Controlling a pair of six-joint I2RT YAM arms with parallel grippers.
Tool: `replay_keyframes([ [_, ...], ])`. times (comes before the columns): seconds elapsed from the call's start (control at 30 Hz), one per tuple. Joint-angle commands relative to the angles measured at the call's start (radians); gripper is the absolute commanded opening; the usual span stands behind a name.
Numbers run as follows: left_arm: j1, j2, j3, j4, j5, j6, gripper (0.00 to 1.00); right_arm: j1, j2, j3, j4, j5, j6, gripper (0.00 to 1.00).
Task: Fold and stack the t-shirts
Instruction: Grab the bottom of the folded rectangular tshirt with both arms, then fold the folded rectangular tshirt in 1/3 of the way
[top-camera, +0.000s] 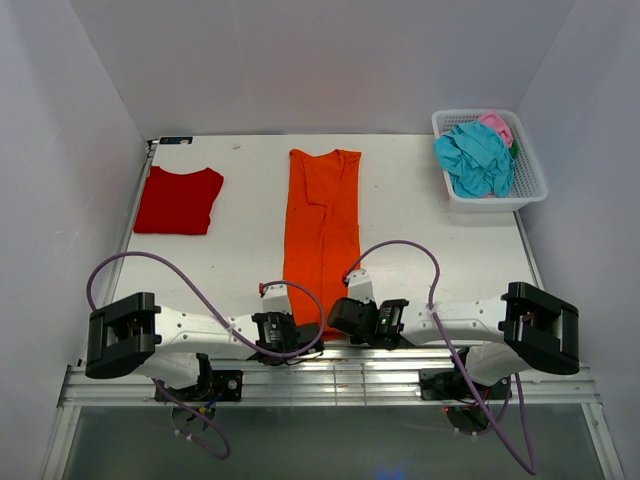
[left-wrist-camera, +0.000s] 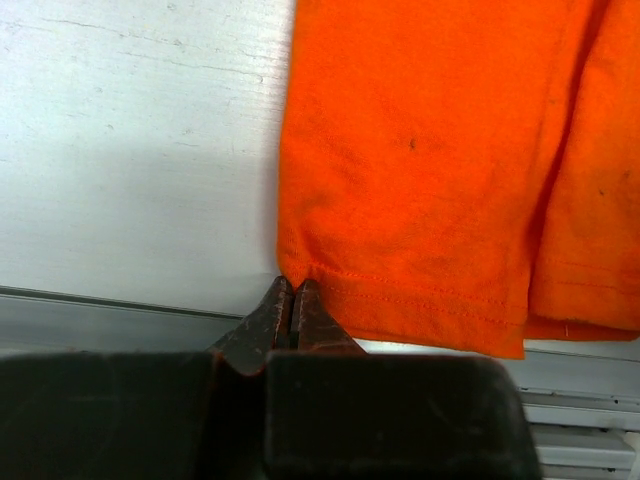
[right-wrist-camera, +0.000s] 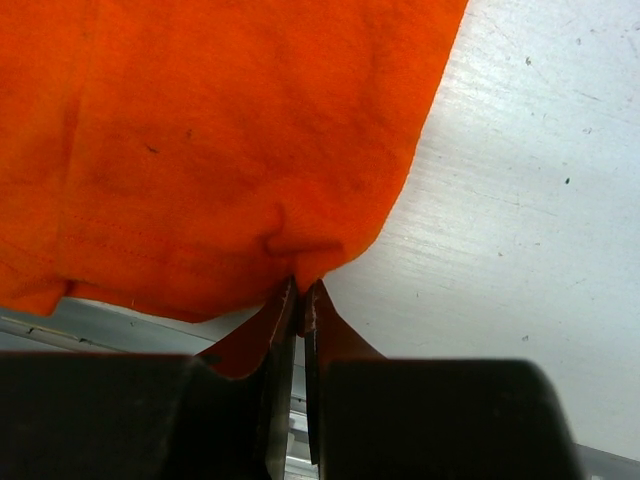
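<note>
Orange t-shirt, a long folded strip, lies mid tabletop w/ hem at near edge. Left end effector & right end effector each pinch a hem corner (red t-shirt folded, far-left corner).

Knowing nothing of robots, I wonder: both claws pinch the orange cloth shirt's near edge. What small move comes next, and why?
Probably lift both corners and carry them toward the collar: left claw and right claw each pinch a hem corner of the bright orange cloth t-shirt.
</note>
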Motion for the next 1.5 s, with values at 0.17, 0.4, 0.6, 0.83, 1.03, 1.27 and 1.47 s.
replay_keyframes([
  [0.17, -0.001, -0.032, 0.097, -0.106, -0.031, 0.002, 0.0, 0.016, -0.046, 0.044, -0.173, 0.055, 0.024, 0.08],
  [0.4, 0.051, -0.019, 0.165, -0.116, -0.079, 0.056, 0.0, 0.007, -0.032, 0.134, -0.179, 0.123, -0.038, 0.08],
  [0.6, 0.074, 0.01, 0.18, -0.102, -0.09, 0.091, 0.0, -0.009, 0.008, 0.195, -0.179, 0.162, -0.076, 0.08],
  [0.83, 0.131, 0.01, 0.194, -0.051, -0.108, 0.161, 0.0, -0.059, 0.014, 0.232, -0.15, 0.195, -0.142, 0.08],
  [1.03, 0.192, 0.015, 0.237, 0.058, -0.097, 0.312, 0.0, -0.105, 0.022, 0.26, -0.086, 0.163, -0.226, 0.08],
  [1.27, 0.263, 0.046, 0.292, 0.131, -0.079, 0.424, 0.0, -0.156, 0.063, 0.326, -0.051, 0.13, -0.298, 0.08],
  [1.47, 0.382, 0.061, 0.321, 0.214, -0.002, 0.54, 0.02, -0.22, 0.106, 0.373, -0.029, 0.091, -0.361, 0.08],
])
